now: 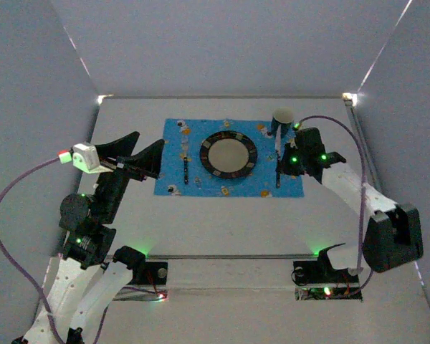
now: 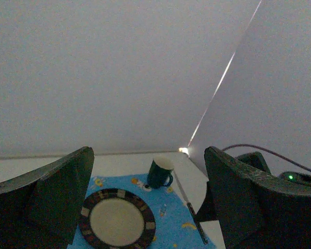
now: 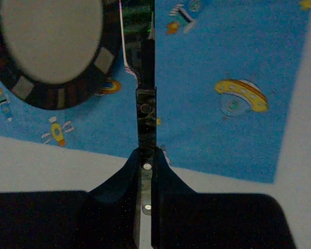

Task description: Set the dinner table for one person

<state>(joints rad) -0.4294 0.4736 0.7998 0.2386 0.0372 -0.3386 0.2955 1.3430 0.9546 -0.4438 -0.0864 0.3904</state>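
- Top view: the white bench (image 1: 222, 222) fills the cell floor. On it lies a blue space-print mat (image 1: 173, 136) with a plate (image 1: 229, 155) at its centre, a mug (image 1: 282, 118) at its far right, and what looks like a fork (image 1: 185, 168) left of the plate. The left claw (image 1: 140, 152) hangs by the mat's left edge.
- Left wrist: that claw gapes wide and is empty.
- Right wrist: the right claw (image 3: 146, 171) is nearly closed round the riveted handle of a knife (image 3: 146, 109) lying right of the plate. The step in hand is likely knife placement; next it should let go and lift straight up.

Plate (image 1: 229, 154) on mat (image 1: 173, 143) between left utensil (image 1: 185, 170) and right utensil (image 1: 278, 174), mug (image 1: 282, 119) behind
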